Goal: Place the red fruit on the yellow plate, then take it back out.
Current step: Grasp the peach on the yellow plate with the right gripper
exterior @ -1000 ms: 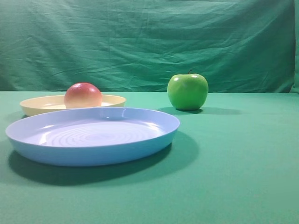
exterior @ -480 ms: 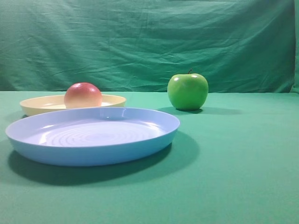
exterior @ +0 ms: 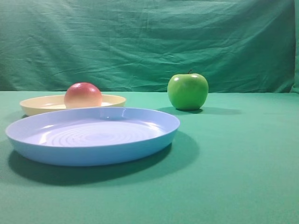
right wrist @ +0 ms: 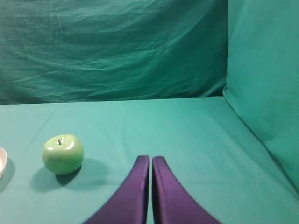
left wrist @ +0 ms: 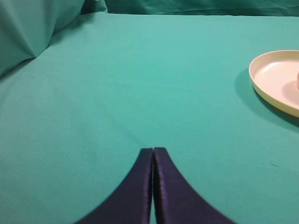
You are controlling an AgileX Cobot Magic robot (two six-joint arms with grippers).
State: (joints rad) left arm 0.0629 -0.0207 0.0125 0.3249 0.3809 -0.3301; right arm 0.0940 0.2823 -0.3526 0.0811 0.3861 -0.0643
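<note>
The red fruit [exterior: 82,95] rests on the yellow plate [exterior: 114,101] at the back left of the exterior high view, with no gripper near it. In the left wrist view that plate's rim [left wrist: 261,87] shows at the right edge, and a sliver of the fruit [left wrist: 297,84] sits at the frame border. My left gripper [left wrist: 153,149] is shut with nothing in it, hovering over bare cloth to the left of the plate. My right gripper [right wrist: 150,157] is also shut and holds nothing. Neither arm appears in the exterior high view.
A larger light blue plate [exterior: 154,140] stands in front of the yellow one. A shiny green apple [exterior: 188,91] sits on the green cloth to the right; it also lies left of my right gripper as the green apple [right wrist: 62,153]. Green cloth walls rise behind and at both sides.
</note>
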